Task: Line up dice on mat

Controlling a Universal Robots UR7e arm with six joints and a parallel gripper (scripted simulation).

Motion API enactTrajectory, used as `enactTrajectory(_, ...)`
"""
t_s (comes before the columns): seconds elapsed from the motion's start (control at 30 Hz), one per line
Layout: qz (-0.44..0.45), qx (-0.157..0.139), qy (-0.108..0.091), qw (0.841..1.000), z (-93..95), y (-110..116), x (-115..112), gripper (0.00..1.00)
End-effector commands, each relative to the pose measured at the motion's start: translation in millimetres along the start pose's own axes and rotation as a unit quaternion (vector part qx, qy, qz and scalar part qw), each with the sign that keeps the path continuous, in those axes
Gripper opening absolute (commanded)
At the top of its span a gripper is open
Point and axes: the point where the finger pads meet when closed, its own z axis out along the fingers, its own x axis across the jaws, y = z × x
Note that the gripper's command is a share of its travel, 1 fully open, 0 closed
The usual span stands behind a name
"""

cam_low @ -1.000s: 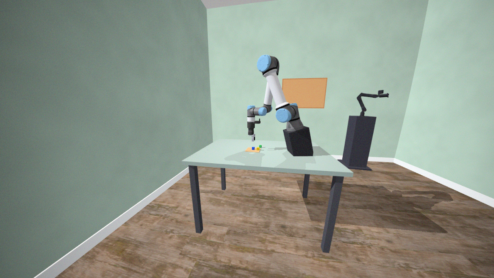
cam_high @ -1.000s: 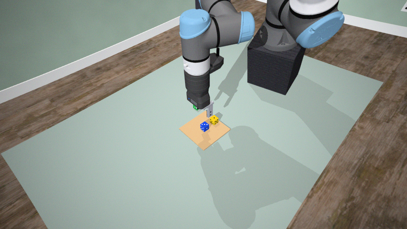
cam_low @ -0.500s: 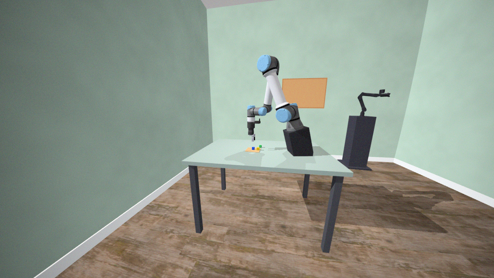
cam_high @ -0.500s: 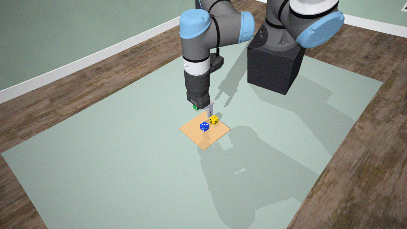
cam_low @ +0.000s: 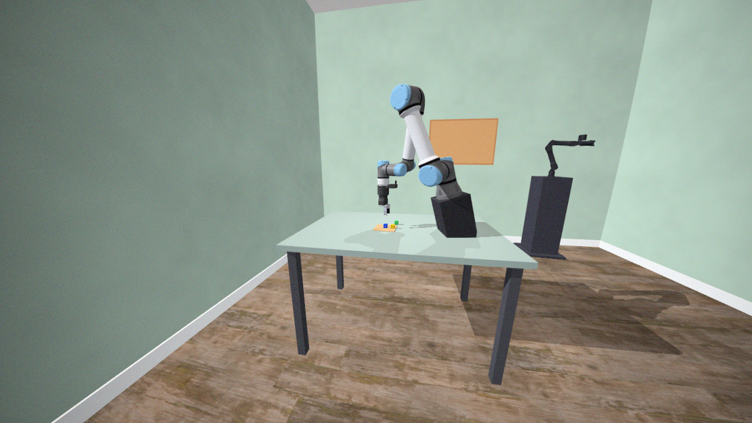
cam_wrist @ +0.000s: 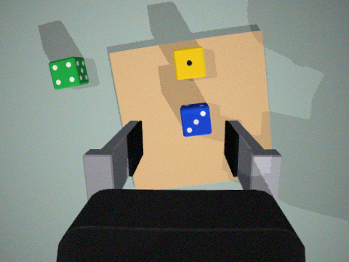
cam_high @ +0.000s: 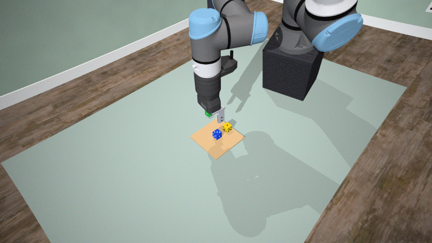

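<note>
A tan mat lies flat on the table; it also shows in the top view (cam_high: 217, 138). A yellow die (cam_wrist: 189, 63) (cam_high: 227, 127) showing one sits on the mat's far part. A blue die (cam_wrist: 196, 119) (cam_high: 216, 134) showing three sits on the mat below it. A green die (cam_wrist: 68, 73) showing four lies on the table to the left, off the mat; in the top view (cam_high: 207, 113) the gripper body mostly hides it. My gripper (cam_wrist: 183, 137) is open and empty, hovering above the mat with the blue die in line between the fingers.
The robot's dark base block (cam_high: 290, 69) stands at the back right of the table. In the exterior view a dark pedestal with a small arm (cam_low: 546, 210) stands on the floor beyond the table.
</note>
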Motion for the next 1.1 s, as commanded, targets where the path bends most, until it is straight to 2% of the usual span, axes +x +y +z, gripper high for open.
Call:
enactTrajectory(0.0, 0.039, 0.0, -0.001, 0.999, 0.8, -2, -7, 1.0)
enactTrajectory(0.17, 0.136, 0.001, -0.001, 0.991, 3.1, -8, -22, 1.0)
enactTrajectory(0.4, 0.254, 0.002, -0.002, 0.967, 5.4, -15, -41, 1.0)
enactTrajectory(0.5, 0.316, 0.002, -0.002, 0.949, 6.4, -18, -51, 1.0)
enactTrajectory(0.57, 0.316, 0.002, -0.002, 0.949, 6.4, -18, -51, 1.0)
enactTrajectory(0.63, 0.377, 0.002, -0.002, 0.926, 7.3, -22, -60, 1.0)
enactTrajectory(0.77, 0.434, 0.001, -0.002, 0.901, 8.0, -25, -69, 1.0)
enactTrajectory(0.8, 0.457, 0.001, -0.001, 0.889, 8.3, -27, -73, 1.0)
enactTrajectory(0.83, 0.461, 0.001, -0.001, 0.887, 8.3, -27, -73, 1.0)
enactTrajectory(0.9, 0.503, 0.001, -0.001, 0.864, 8.7, -30, -80, 1.0)
enactTrajectory(0.93, 0.51, 0.001, -0.001, 0.86, 8.8, -30, -81, 1.0)
enactTrajectory(1.0, 0.549, 0.0, -0.001, 0.836, 9.1, -33, -88, 1.0)
enactTrajectory(1.03, 0.551, 0.0, -0.001, 0.834, 9.1, -33, -88, 1.0)
enactTrajectory(1.07, 0.569, 0.0, 0.0, 0.822, 9.2, -34, -91, 1.0)
